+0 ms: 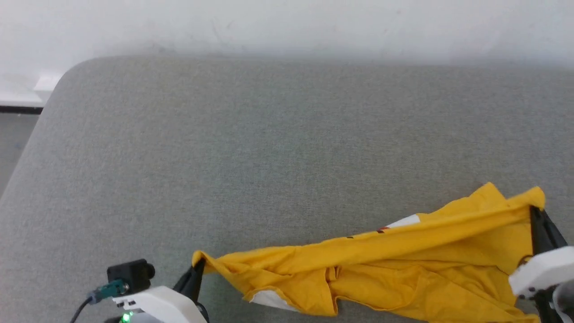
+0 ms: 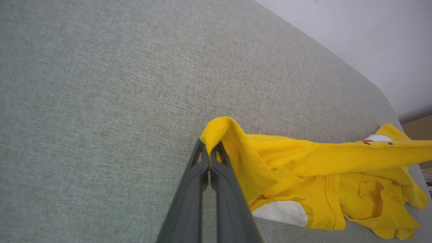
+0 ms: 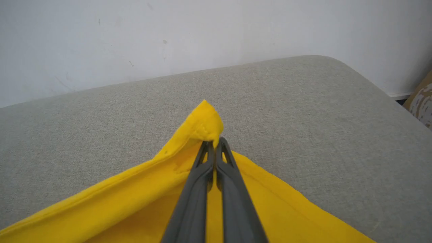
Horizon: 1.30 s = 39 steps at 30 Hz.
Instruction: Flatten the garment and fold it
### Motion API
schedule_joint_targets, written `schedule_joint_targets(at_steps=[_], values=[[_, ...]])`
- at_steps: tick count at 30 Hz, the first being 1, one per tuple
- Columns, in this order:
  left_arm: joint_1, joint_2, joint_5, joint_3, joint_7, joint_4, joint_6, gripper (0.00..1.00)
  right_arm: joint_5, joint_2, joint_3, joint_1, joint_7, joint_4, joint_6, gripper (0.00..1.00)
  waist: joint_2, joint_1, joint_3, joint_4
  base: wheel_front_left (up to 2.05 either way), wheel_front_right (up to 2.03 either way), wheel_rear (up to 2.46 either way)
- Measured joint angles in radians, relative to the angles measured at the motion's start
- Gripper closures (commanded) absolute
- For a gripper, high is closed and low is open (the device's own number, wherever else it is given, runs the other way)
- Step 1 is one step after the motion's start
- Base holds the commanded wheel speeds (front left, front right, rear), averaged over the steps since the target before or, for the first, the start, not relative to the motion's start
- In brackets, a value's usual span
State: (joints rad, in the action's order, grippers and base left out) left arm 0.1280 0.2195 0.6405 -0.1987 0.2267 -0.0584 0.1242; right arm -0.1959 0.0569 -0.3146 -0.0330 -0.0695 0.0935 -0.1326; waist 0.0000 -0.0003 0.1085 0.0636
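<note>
The garment, a mustard-yellow T-shirt, is lying bunched in a long band on the near right part of the grey fabric-covered table, with its upper edge stretching between two pinched corners. A white patch with a bit of red and black is peeking over the fold. The left tool is clamping the left corner, fingers pressed together on the cloth. The right tool is gripping the right corner likewise, narrow on the hem. A white wall is standing behind the table.
</note>
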Motion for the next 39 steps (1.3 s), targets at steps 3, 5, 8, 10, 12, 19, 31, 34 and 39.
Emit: schedule_joint_targets(at_steps=[3,5,8,10,12,19,31,34,39], values=[[-0.034,0.017,-0.02,0.011,-0.037,-0.016,-0.01,1.0,-0.005,-0.002,-0.013,0.042,-0.027,-0.069,0.0,1.0,0.0,0.0001,-0.017,-0.019,0.0,0.0,0.0],[-0.074,0.035,-0.041,0.018,-0.058,-0.032,-0.018,1.0,-0.005,-0.003,-0.016,0.049,-0.045,-0.121,0.0,1.0,0.0,0.0001,-0.025,-0.031,0.0,0.0,0.0],[-0.15,0.061,-0.064,0.032,-0.087,-0.057,-0.036,1.0,0.015,-0.003,-0.014,0.048,-0.085,-0.207,0.0,1.0,0.0,0.0002,-0.037,-0.048,0.0,0.0,0.0],[-0.207,0.083,-0.089,0.034,-0.094,-0.074,-0.045,1.0,0.035,0.001,-0.007,0.038,-0.124,-0.26,0.0,1.0,0.0001,0.0002,-0.043,-0.058,0.0,0.0,0.0],[-0.271,0.101,-0.1,0.037,-0.094,-0.089,-0.058,1.0,0.05,0.031,0.007,0.009,-0.169,-0.311,0.0,1.0,0.0,0.0002,-0.046,-0.067,0.0,0.0,0.0],[-0.535,0.124,-0.08,0.057,-0.057,-0.133,-0.09,1.0,0.049,0.231,0.091,-0.212,-0.331,-0.402,0.0,1.0,0.0,0.0003,-0.026,-0.095,0.0,0.0,0.0],[-1.059,0.144,-0.035,0.118,0.016,-0.007,-0.101,1.0,-0.005,0.386,0.345,-0.743,-0.462,-0.208,0.0,1.0,-0.0002,0.0005,0.124,-0.128,0.0,0.0,0.0],[-1.202,0.166,-0.067,0.125,0.005,0.062,-0.091,1.0,0.008,0.384,0.413,-0.881,-0.464,-0.121,0.0,1.0,-0.0002,0.0006,0.179,-0.137,0.0,0.0,0.0],[-1.431,0.173,-0.108,0.137,-0.049,0.184,-0.076,1.0,0.057,0.364,0.474,-1.113,-0.419,0.023,0.0,1.0,-0.0002,0.0007,0.275,-0.155,0.0,0.0,0.0]])
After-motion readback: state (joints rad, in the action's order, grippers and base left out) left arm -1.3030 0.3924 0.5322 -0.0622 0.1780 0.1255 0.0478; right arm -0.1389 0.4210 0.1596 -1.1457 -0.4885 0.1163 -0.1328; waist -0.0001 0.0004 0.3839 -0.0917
